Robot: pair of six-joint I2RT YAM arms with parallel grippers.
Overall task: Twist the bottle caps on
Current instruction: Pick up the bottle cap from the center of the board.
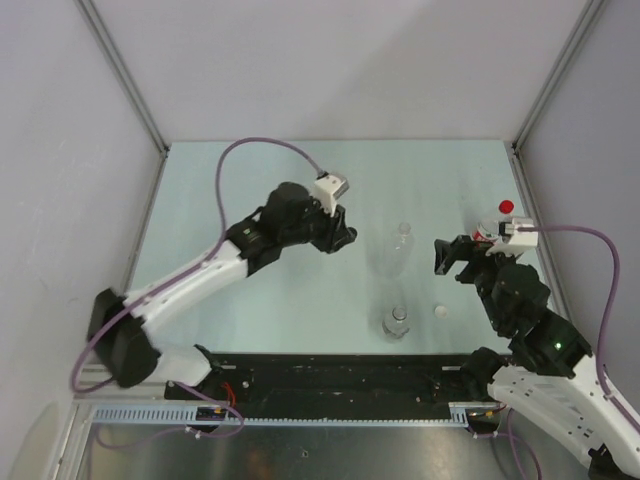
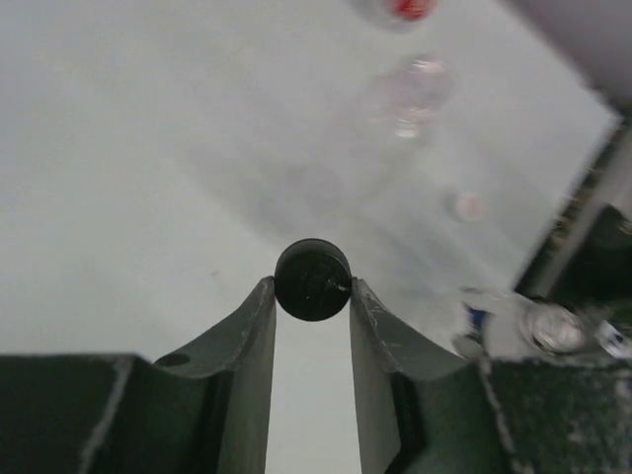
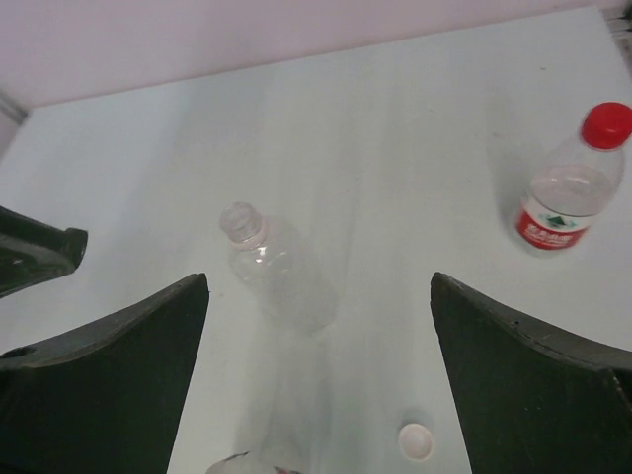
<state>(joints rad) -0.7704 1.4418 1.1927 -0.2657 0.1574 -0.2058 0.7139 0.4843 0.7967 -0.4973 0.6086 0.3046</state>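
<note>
My left gripper (image 2: 312, 288) is shut on a black bottle cap (image 2: 312, 279), pinched between its fingertips; from above this gripper (image 1: 343, 238) sits left of an uncapped clear bottle (image 1: 402, 245). That bottle (image 3: 278, 264) stands ahead of my right gripper (image 3: 318, 286), whose jaws are wide open and hold nothing. A whitish cap (image 3: 416, 440) lies loose on the table just in front of the right jaws (image 1: 439, 312). A second uncapped bottle (image 1: 397, 322) stands near the front edge. The labelled bottle (image 3: 558, 197) wears its red cap (image 3: 605, 123) at the far right.
The pale table (image 1: 250, 300) is walled on three sides by grey panels with metal posts. A black rail (image 1: 340, 380) runs along the near edge between the arm bases. Purple cables loop over both arms.
</note>
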